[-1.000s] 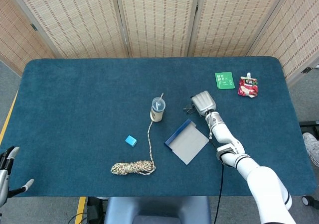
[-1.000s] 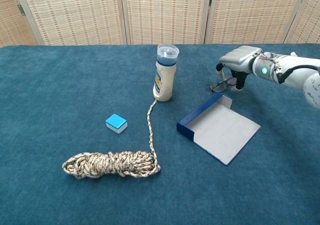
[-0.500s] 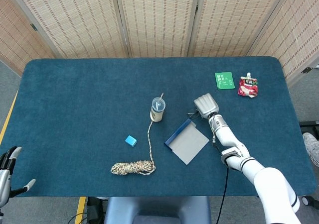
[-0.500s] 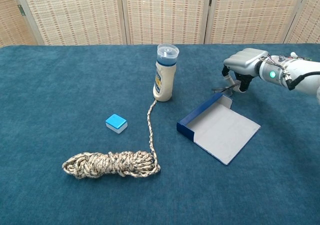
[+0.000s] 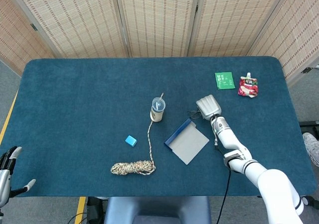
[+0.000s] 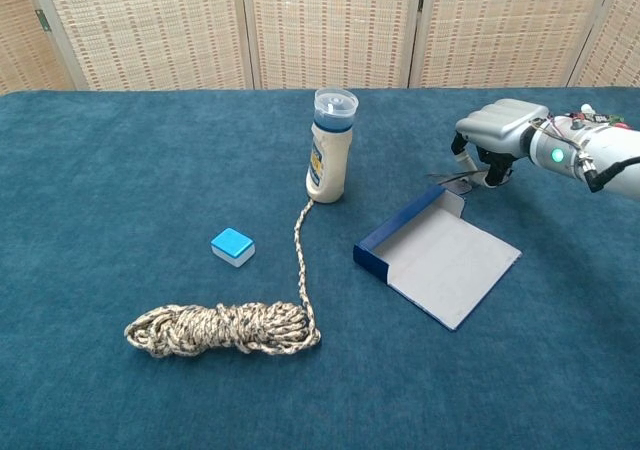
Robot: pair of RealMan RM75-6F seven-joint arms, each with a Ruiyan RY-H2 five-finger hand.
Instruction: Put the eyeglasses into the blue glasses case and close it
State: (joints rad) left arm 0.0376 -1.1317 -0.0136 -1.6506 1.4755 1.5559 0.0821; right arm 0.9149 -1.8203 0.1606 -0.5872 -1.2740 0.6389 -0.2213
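My right hand (image 5: 208, 106) (image 6: 497, 130) is down at the table top just beyond the far corner of the blue glasses case (image 5: 187, 142) (image 6: 440, 255). Its curled fingers pinch the dark-framed eyeglasses (image 6: 456, 178) (image 5: 195, 115), which hang below the palm close to the case's raised blue wall. The case lies open and flat, its grey inside facing up with nothing in it. My left hand (image 5: 7, 176) shows only in the head view, off the table's near left corner, holding nothing with fingers apart.
A capped squeeze bottle (image 6: 331, 157) stands left of the case. A rope (image 6: 225, 327) trails from it to a coil near the front. A small blue box (image 6: 232, 246) lies to the left. A green packet (image 5: 225, 80) and a red pouch (image 5: 248, 85) lie at the far right.
My right hand has shifted right and slightly nearer, carrying the eyeglasses off their earlier spot toward the case's far corner. The left hand is unchanged.
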